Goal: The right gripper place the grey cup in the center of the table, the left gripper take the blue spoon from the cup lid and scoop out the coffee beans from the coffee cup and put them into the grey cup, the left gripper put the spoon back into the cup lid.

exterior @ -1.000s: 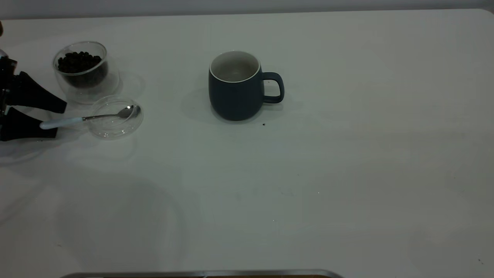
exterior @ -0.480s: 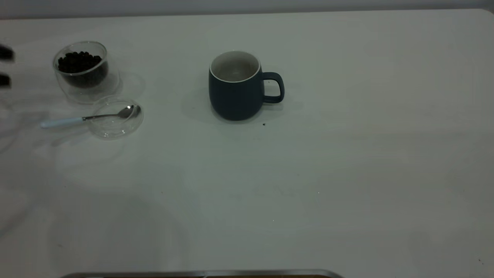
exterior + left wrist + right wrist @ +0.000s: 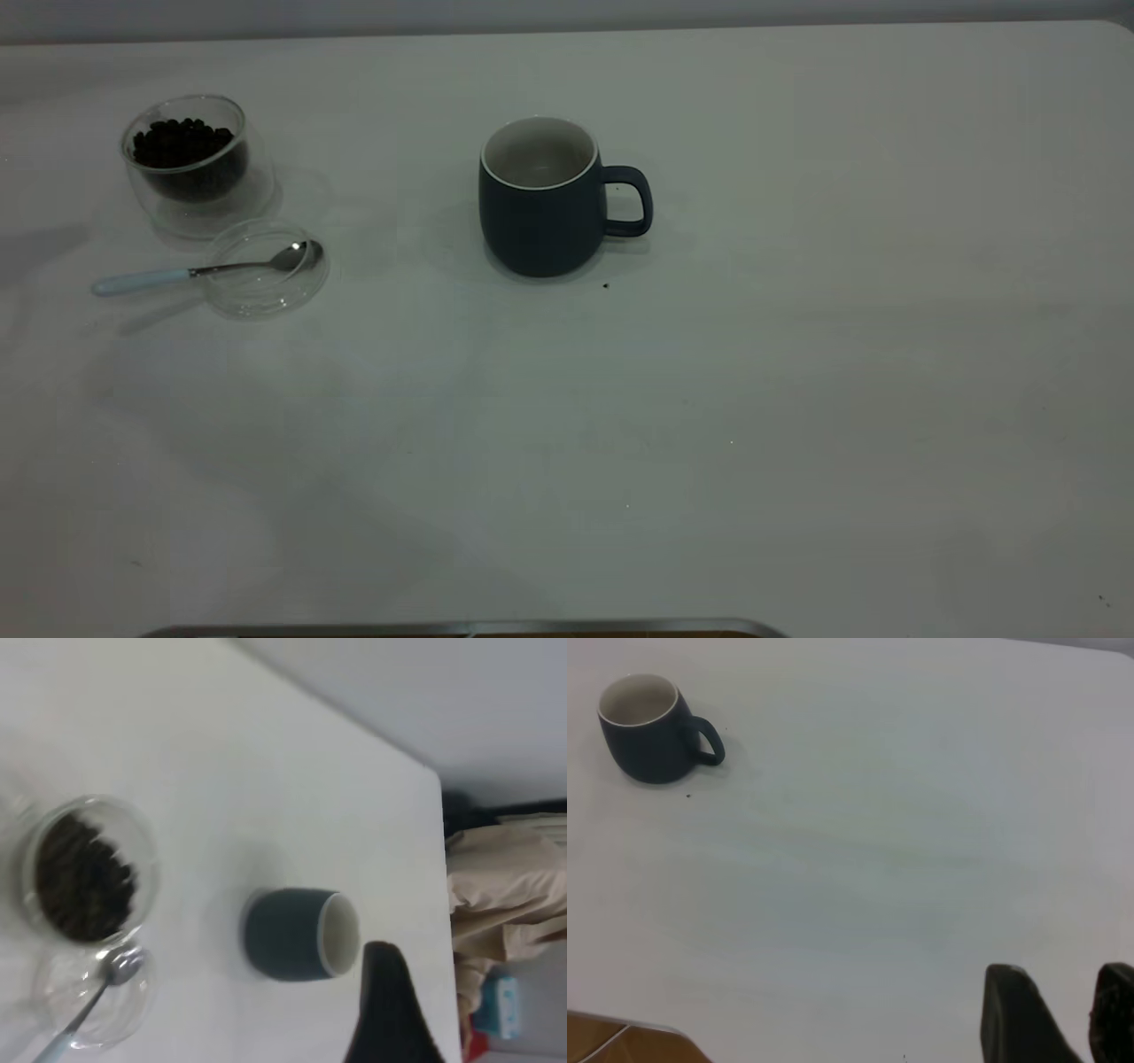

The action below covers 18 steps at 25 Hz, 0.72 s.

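- The right gripper (image 3: 1063, 1023) hangs over bare counter (image 3: 797, 399), well apart from the grey cup (image 3: 540, 208) on its handle side. Its jaws are released, with nothing between them.
- The left gripper (image 3: 385, 1014) is off beyond the grey cup's other side, outside the exterior view. Only one dark prong shows in its wrist view, but its jaws are released.
- The grey cup stands upright near the counter's middle. I can make out no beans inside it.
- The blue spoon (image 3: 204, 269) lies well to the cup's handle-less side, with its bowl resting in the cup lid (image 3: 266, 297). Its long axis runs roughly in line with the grey cup, bowl end toward it and pale handle pointing away, past the lid's rim.
- I judge that handle end to be the grasp point, and the left arm is clearly the nearer one.
- Just behind the lid, and farther from the grey cup, stands the coffee cup (image 3: 190, 190), holding coffee beans (image 3: 182, 142).
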Motion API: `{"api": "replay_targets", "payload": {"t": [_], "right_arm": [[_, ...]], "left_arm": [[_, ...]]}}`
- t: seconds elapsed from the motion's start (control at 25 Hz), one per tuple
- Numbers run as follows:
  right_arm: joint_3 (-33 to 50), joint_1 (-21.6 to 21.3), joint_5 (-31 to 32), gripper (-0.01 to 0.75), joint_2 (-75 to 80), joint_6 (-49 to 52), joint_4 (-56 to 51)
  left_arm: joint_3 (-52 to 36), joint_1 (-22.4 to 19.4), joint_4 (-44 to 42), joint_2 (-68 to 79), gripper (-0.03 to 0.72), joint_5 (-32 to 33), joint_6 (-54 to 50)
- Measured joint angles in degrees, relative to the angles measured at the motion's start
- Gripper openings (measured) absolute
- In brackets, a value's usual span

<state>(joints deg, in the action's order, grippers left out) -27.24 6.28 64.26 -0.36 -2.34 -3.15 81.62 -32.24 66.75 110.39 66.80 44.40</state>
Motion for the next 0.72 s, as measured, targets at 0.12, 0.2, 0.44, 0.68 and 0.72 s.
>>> {"api": "replay_targets", "payload": {"t": [0.12,0.2,0.44,0.68,0.72], "right_arm": [[0.0,0.0,0.0,0.241,0.0,0.0,0.0],[0.0,0.0,0.0,0.241,0.0,0.0,0.0],[0.0,0.0,0.0,0.241,0.0,0.0,0.0],[0.0,0.0,0.0,0.241,0.0,0.0,0.0],[0.0,0.0,0.0,0.241,0.0,0.0,0.0]], "left_arm": [[0.0,3.7,-6.4,-8.0,0.552,0.0,-3.7],[0.0,7.6,-14.6,-13.4,0.547,-0.5,-7.8],[-0.2,19.7,-47.2,-25.1,0.520,0.0,-26.6],[-2.9,26.2,-59.7,-32.7,0.498,0.0,-39.6],[-4.0,26.7,-59.7,-34.3,0.498,0.0,-40.1]]}}
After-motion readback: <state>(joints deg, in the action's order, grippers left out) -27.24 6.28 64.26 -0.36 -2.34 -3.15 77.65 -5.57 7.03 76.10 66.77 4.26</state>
